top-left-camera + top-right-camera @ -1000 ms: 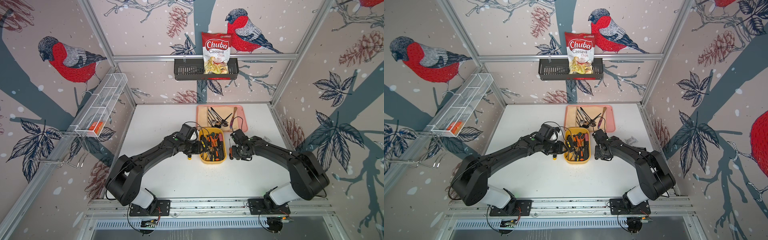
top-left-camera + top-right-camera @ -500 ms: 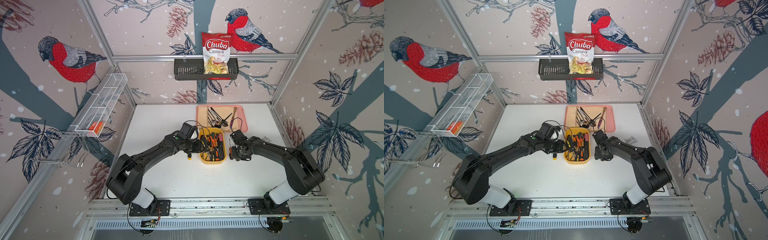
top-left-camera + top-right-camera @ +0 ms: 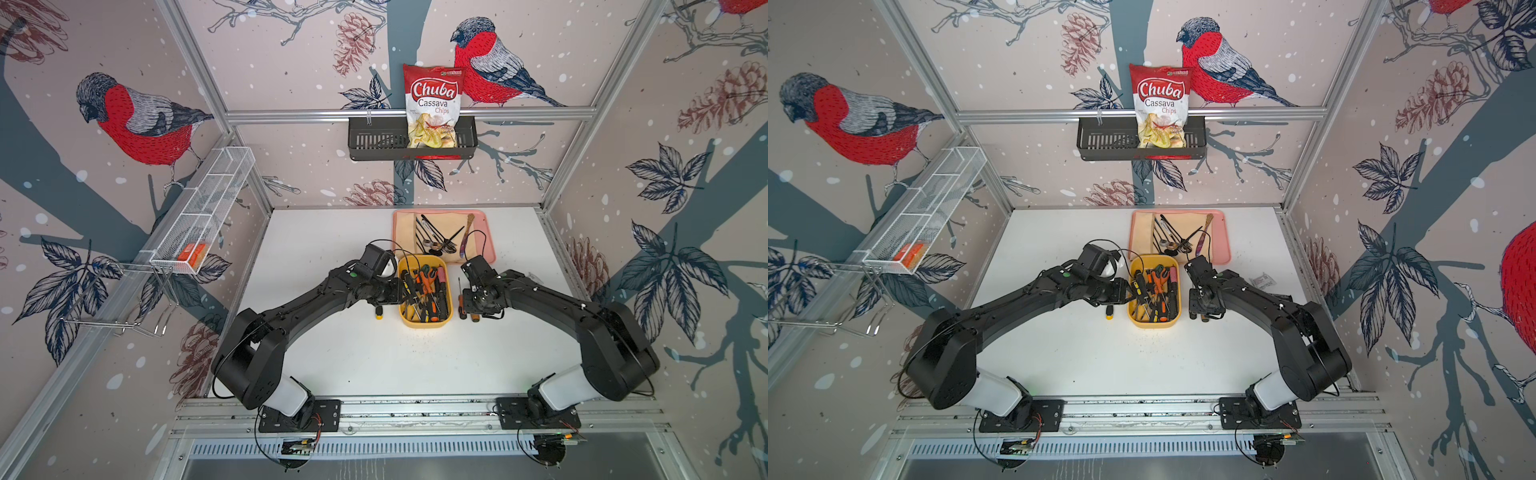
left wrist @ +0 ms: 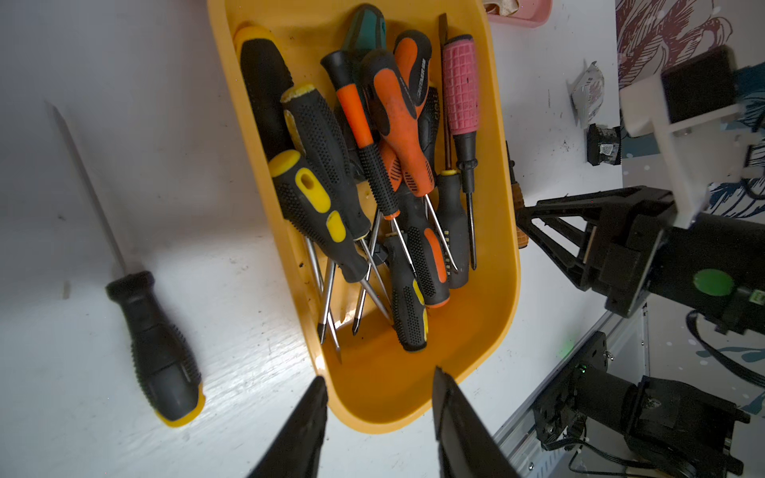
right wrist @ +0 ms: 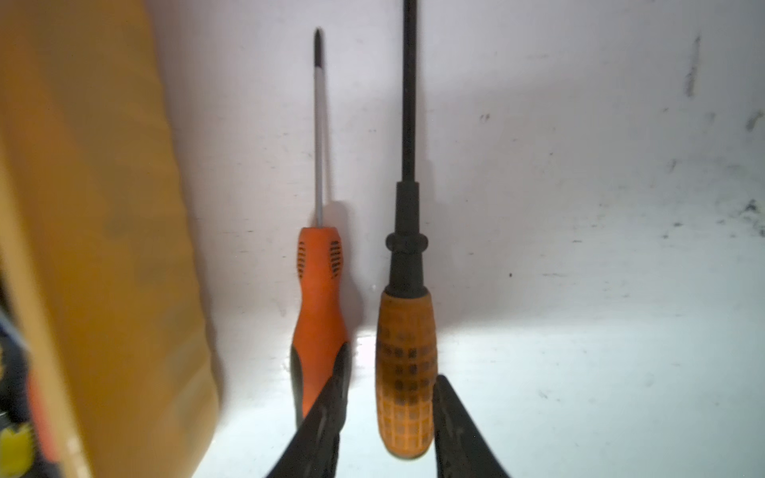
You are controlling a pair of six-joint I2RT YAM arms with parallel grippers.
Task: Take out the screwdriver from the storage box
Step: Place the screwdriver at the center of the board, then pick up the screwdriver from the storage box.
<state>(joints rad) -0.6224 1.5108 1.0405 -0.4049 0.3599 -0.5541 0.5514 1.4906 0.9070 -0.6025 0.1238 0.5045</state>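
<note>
Right wrist alone shows right claw (image 5: 391,383) straddling amber-handled screwdriver (image 5: 407,256).

We see both top views bright and evenly lit, sharp at centre, with the frame rails (image 3: 407,113) bowed toward the edges. In the wrist views, glare whitens the bench (image 5: 538,372), the near storage box (image 5: 103,248) blurs, and the orange screwdriver (image 5: 319,298) throws a soft shadow.
</note>
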